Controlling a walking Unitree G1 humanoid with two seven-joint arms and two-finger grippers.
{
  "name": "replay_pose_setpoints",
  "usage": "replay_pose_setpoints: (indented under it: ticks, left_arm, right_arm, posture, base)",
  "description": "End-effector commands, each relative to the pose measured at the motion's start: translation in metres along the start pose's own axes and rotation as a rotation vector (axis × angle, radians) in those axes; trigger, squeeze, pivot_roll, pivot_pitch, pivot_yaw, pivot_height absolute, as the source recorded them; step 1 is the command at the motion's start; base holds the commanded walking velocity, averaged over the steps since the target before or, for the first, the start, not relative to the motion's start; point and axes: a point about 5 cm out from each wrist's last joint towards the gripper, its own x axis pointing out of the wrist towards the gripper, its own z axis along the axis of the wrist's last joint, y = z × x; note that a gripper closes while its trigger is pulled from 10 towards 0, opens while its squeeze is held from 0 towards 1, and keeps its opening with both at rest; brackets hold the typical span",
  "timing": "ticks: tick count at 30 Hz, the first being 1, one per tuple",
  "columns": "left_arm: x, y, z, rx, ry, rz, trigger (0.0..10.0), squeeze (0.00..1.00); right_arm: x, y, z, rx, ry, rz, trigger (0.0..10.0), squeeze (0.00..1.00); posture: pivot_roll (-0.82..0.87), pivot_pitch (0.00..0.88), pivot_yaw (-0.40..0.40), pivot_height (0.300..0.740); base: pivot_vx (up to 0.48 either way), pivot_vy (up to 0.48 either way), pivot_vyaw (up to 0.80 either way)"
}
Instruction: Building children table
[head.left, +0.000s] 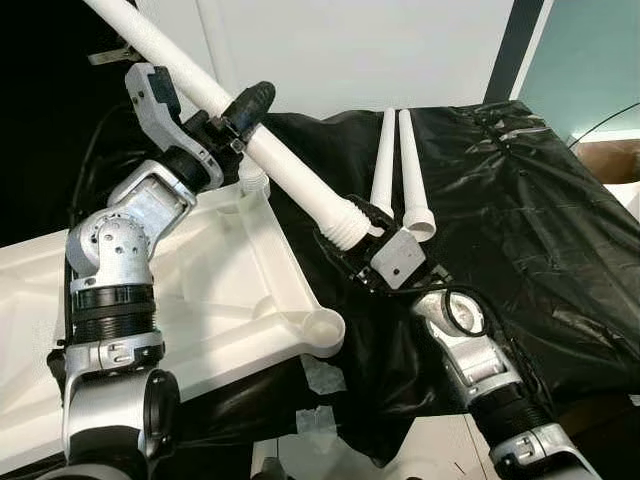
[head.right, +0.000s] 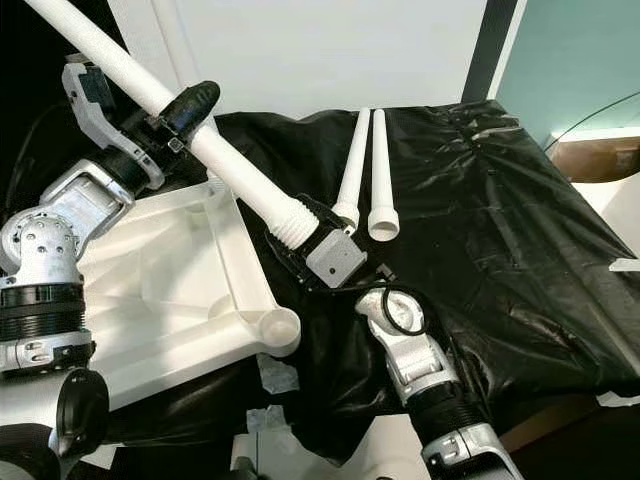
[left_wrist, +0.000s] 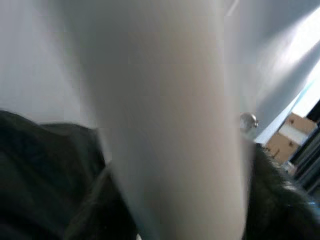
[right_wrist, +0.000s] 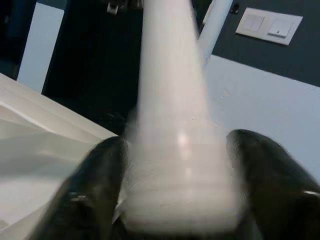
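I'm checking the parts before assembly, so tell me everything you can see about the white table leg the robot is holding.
The table leg is a long, smooth, white, plastic-looking tube, tapering away from a ribbed threaded end. It is held off the surface, slanting from upper left down to the threaded end over the black cloth. The left gripper clamps it mid-shaft; the right gripper grips the ribbed end. It crosses above a corner of the white tabletop.

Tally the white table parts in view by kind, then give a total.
Table legs: 4, one held leg gripped by the left gripper and right gripper, two spare legs lying on the black cloth, and one leg standing at the tabletop's far corner.
Tabletops: 1, the white tabletop, lying upside down.
Total: 5 parts.
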Motion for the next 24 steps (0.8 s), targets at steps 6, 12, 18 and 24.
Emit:
replay_pose_setpoints:
  ticks: [6,12,18,24]
  left_arm:
    - [0.001,-0.016,-0.003,0.05,0.037,-0.249,0.0,0.0]
    - [0.005,-0.026,0.0,0.114,0.008,-0.219,4.9,0.0]
    - [0.009,-0.045,-0.008,0.198,-0.021,-0.214,10.0,0.0]
    - [0.013,-0.061,-0.024,0.288,-0.021,-0.193,10.0,0.0]
  right_arm:
    - [0.002,-0.001,0.005,0.032,-0.011,-0.013,10.0,1.0]
    - [0.002,-0.005,0.0,0.037,0.033,-0.043,10.0,1.0]
    - [0.01,-0.007,-0.003,0.098,0.085,-0.042,10.0,0.0]
    - [0.021,-0.01,-0.003,0.111,0.126,-0.031,10.0,0.0]
  posture:
    - [0.07,0.0,0.065,0.74]
    - [0.07,0.0,0.066,0.74]
    - [0.07,0.0,0.062,0.74]
    - [0.09,0.0,0.054,0.74]
  base:
    - [0.0,0.0,0.0]
    - [0.0,0.0,0.0]
    - [0.0,0.0,0.0]
    - [0.0,0.0,0.0]
